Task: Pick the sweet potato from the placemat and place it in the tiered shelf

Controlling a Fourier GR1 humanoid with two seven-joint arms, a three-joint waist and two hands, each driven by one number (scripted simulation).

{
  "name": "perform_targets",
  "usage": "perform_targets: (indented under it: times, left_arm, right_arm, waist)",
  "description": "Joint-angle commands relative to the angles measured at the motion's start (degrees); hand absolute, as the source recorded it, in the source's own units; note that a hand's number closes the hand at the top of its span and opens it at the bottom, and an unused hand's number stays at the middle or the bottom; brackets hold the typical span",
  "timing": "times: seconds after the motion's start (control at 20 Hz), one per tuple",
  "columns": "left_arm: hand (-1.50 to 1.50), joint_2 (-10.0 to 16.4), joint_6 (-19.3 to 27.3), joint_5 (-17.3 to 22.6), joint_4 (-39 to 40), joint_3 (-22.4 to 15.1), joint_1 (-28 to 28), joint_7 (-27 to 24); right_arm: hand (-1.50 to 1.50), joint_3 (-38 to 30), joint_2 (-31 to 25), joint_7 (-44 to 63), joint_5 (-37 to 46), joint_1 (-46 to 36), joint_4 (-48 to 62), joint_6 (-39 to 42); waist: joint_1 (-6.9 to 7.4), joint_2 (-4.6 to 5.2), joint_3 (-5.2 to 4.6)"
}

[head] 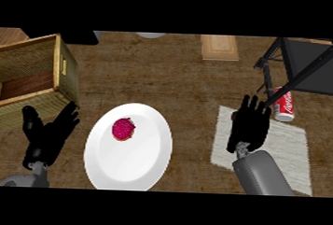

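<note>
My right hand (250, 124) hovers over the left part of the pale placemat (289, 142), fingers straight and pointing away from me, open. It hides most of the sweet potato; only a small brownish sliver (234, 116) shows at the hand's left edge. The black tiered shelf (305, 68) stands at the far right, just beyond the placemat. At the lower left my left hand (48, 133) rests open, fingers up, beside the white plate.
A red cola can (285, 105) lies at the placemat's far edge under the shelf's frame. A white plate (129, 164) holds a pink-frosted doughnut (123, 128). A wicker basket (32, 81) stands at far left. A wooden board (220, 47) lies at the back.
</note>
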Motion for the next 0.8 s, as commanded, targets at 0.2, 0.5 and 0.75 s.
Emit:
perform_targets:
  times: [0.2, 0.5, 0.75]
  left_arm:
    - [0.00, -2.85, 0.06, -3.09, 3.92, 1.33, -1.94, -2.15]
    - [0.00, -3.79, 0.34, -4.13, -1.26, 0.65, 0.26, 1.08]
    - [0.00, -2.37, -1.91, -3.18, 2.13, 1.74, -0.66, -1.82]
  right_arm:
    - [-1.50, -3.02, 0.34, -6.19, 0.87, 0.93, 4.82, -7.03]
    - [-1.50, -4.21, 0.76, -9.21, 1.59, 0.11, 9.00, -10.13]
    - [1.50, -2.94, -3.06, -16.21, -1.12, -5.59, 15.68, 3.86]
  waist:
    - [-0.13, 0.00, 0.00]
    - [-0.04, -0.02, 0.00]
    - [0.33, 0.14, -0.03]
